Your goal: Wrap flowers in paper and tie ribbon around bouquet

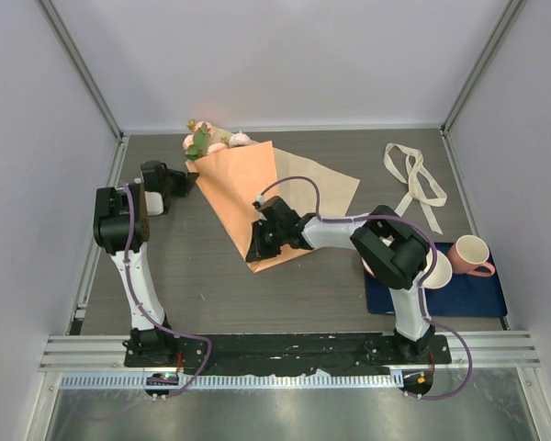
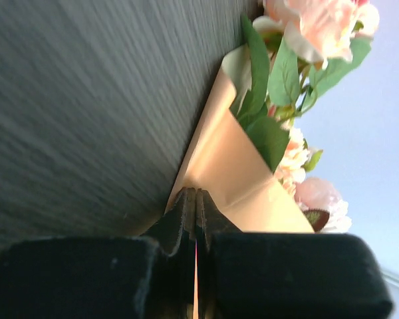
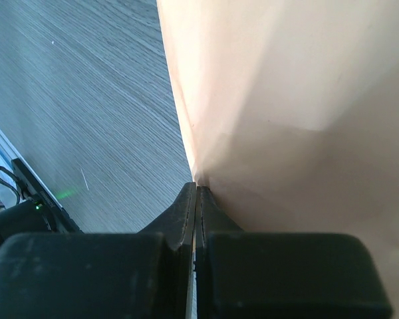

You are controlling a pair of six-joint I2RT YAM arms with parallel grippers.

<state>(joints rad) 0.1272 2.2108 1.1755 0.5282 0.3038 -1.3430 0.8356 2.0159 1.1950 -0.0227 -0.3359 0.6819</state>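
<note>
Left end effector [image 2: 196, 198] closed on the paper [image 2: 229, 166] beside the flowers [image 2: 319, 26], right end effector [image 3: 197, 193] closed on its narrow tip.

No legible text or markings

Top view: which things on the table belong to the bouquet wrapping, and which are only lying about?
Belong to the job:
- flowers
- paper, partly folded around the stems
- ribbon, not yet used

Only lying about:
- pink mug
- white bowl
- dark blue mat under them
</note>
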